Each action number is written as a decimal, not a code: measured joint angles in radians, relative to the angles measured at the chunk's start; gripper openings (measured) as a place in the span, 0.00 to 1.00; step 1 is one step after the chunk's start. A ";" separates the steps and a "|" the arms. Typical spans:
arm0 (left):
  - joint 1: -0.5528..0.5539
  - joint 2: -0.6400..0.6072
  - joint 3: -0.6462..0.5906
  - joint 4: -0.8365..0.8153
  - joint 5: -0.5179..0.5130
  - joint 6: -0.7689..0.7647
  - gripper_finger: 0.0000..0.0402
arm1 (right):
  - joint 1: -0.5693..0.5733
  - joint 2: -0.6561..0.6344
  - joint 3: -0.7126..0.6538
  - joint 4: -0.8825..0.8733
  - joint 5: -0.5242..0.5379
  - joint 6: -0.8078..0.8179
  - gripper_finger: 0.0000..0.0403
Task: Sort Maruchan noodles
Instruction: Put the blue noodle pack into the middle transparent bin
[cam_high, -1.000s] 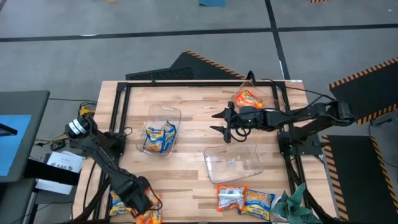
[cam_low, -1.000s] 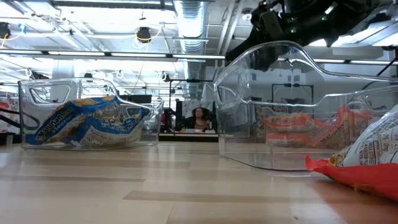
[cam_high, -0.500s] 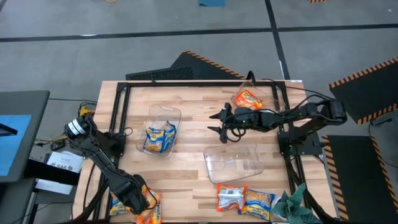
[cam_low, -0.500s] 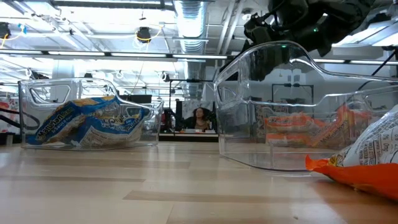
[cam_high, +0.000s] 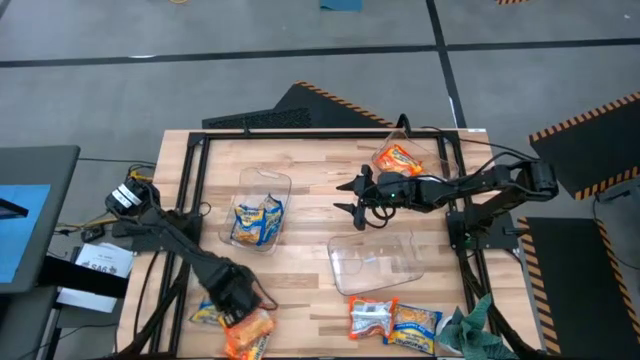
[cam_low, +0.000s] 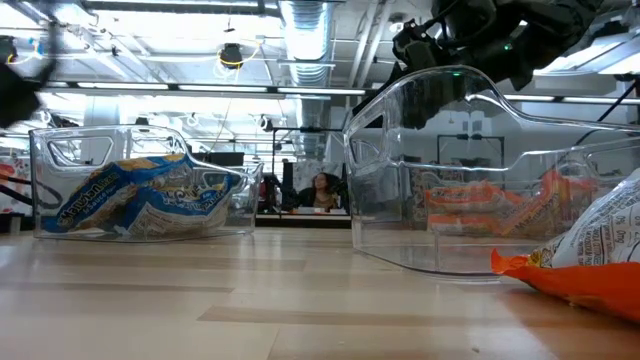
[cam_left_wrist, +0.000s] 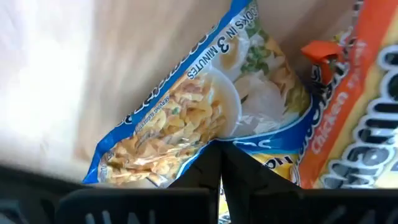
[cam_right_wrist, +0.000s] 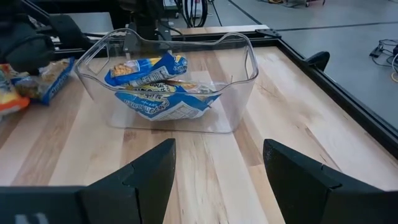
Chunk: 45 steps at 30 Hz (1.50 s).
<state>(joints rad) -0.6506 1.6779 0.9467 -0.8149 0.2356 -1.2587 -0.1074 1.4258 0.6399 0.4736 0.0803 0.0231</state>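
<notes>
The left end effector (cam_high: 236, 306) had moved in from the desk (cam_high: 310, 210) edge, pinched tight on a blue noodle packet (cam_left_wrist: 186, 118). The right end effector (cam_high: 350, 198) stayed wide apart above the middle.

Wide bare wood in the table (cam_high: 310, 200) middle between the blue-packet bin (cam_high: 260, 212) and the empty bin (cam_high: 378, 262). Near edge is crowded, loose packets (cam_high: 393, 320) there.

Two dark jointed arms, black cables

bright overhead lighting; left wrist view blurred close-up.
</notes>
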 joint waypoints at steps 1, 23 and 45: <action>0.024 0.000 0.000 -0.002 -0.014 0.040 0.00 | 0.000 0.000 0.000 0.000 0.000 -0.002 0.66; 0.244 0.017 0.158 0.093 -0.353 0.644 0.00 | 0.000 -0.001 0.000 -0.001 0.000 -0.006 0.66; 0.025 -0.025 0.221 -0.076 -0.575 0.404 0.14 | 0.000 -0.001 0.000 0.000 -0.001 -0.022 0.66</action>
<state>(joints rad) -0.6259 1.6527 1.1679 -0.8906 -0.3389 -0.8548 -0.1074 1.4246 0.6399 0.4732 0.0795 0.0008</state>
